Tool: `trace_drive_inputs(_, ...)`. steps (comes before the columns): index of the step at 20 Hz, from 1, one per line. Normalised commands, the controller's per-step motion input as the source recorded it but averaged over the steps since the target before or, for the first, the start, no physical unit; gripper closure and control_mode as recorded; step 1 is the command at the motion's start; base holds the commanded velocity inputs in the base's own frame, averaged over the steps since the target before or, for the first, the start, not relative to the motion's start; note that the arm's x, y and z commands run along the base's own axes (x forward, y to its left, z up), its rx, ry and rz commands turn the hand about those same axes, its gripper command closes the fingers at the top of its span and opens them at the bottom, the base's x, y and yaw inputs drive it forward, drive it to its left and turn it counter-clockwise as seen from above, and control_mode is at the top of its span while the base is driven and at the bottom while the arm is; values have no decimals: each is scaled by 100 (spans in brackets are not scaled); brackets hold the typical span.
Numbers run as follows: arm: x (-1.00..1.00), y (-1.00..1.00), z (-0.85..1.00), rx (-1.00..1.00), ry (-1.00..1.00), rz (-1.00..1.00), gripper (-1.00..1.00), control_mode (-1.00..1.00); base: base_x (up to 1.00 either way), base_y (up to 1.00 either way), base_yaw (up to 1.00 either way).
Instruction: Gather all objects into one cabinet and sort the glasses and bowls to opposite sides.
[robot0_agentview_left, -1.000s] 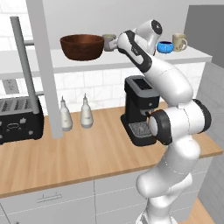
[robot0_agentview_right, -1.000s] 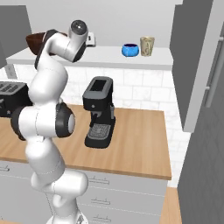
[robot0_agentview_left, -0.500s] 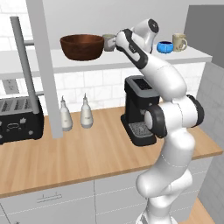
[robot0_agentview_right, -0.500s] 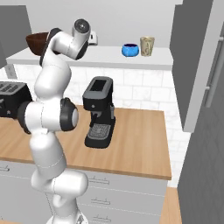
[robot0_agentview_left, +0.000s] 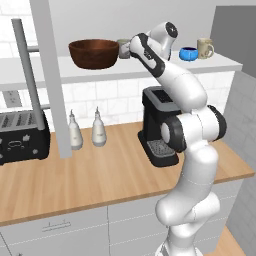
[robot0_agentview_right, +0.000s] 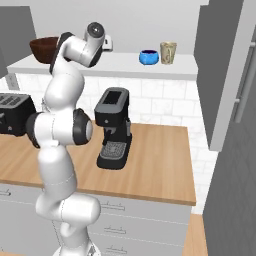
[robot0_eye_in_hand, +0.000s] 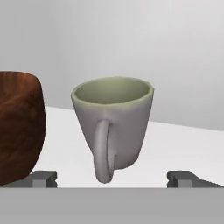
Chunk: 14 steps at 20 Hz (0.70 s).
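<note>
Standing on the shelf (robot0_agentview_left: 150, 70): two mugs (robot0_eye_in_hand: 113, 127), two bowls (robot0_agentview_left: 94, 53); tool (robot0_eye_in_hand: 113, 178) wide open.

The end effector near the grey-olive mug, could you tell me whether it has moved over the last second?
Yes, slightly. In the left base view the end effector has edged left along the shelf, closing on the grey-olive mug beside the brown bowl.

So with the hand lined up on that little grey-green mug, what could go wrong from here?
The open hand faces the grey-olive mug handle-first, so the fingers might close on the handle and twist the mug, or tip it. The brown bowl stands close beside the mug, so one finger could nudge it while closing in. The mug also looks slightly tilted in the hand view, so the grip may land off-centre.
</note>
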Motion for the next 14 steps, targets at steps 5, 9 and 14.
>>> trace_drive_inputs(5,20,1,0,0,0,0,-100,-100,0,0,0)
trace_drive_inputs(9,27,5,-1,0,0,0,-100,-100,0,0,0)
trace_drive_inputs(14,23,10,-1,0,0,0,-100,-100,0,0,0)
